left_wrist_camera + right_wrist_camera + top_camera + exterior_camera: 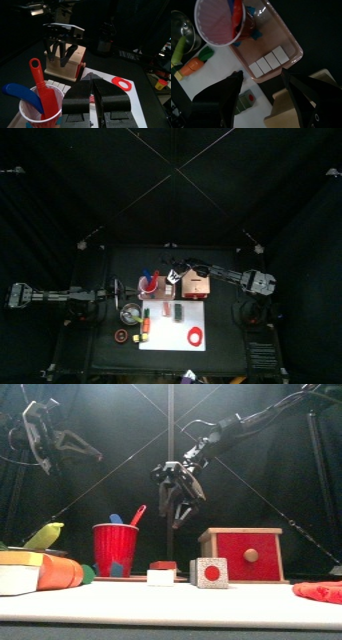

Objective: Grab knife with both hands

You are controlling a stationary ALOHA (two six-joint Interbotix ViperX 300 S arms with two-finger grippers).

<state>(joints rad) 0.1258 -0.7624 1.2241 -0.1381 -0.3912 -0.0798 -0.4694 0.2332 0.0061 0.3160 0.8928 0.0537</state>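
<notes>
Okay, red knife (41, 87) stands handle-up in the red cup (115, 549), ring end of the handle above the rim, blade end down inside; nothing grips it. A blue utensil (20, 95) leans in the same cup beside it, touching or nearly so. The cup sits at one end of a pale pink tray (283, 37), with a row of white blocks (271, 60) lying further along the tray. Left claw (92, 80) is only partly open, a slim gap between the jaws, nothing in it; it hangs in the air back from the cup, well apart from the knife, pointing toward the cup and the box. Right claw (178, 509) is spread wide and empty, pointing down, up in the air above the gap between the cup and the wooden box with the red front (243, 554); it touches neither. From the right wrist view the cup and tray lie below its open jaws. A red ring (122, 83) lies flat on a white sheet (171, 333) on the tabletop (174, 609), in front of the box. Small cube with a red dot (210, 572) stands just in front of the box. A green and yellow toy (44, 536) sits at the left side.
</notes>
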